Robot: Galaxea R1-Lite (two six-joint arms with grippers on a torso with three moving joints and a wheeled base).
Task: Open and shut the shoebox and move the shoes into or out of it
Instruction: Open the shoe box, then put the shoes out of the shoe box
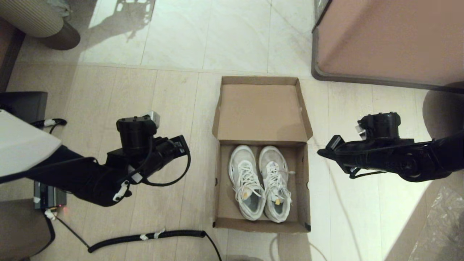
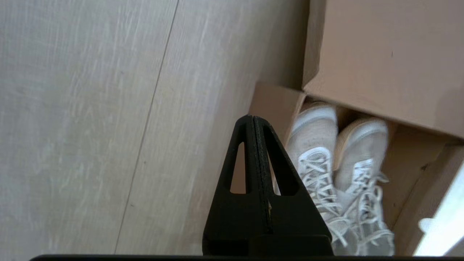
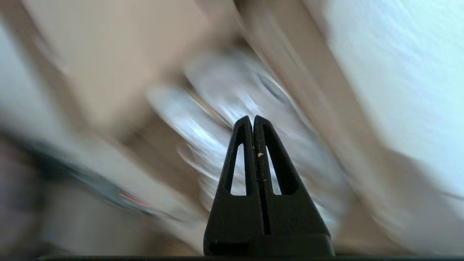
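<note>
From my remote seat: the shoebox [image 1: 262, 152] sits open on pale wood-look floor [image 1: 108, 90], lid folded flat away from the robot, with the shoes [image 1: 260, 182] side by side inside, toes toward the lid. My left gripper [image 2: 253, 121] hangs off the box's left side, fingers clenched on nothing; my right gripper [image 3: 252, 121] hovers off its right side, equally closed and empty. The sneakers look light but bulky and soft on top, so I would pinch the heel collar or tongue, not the loose laces. The thin cardboard could slide. Marble tiles [image 1: 203, 32] lie beyond.
</note>
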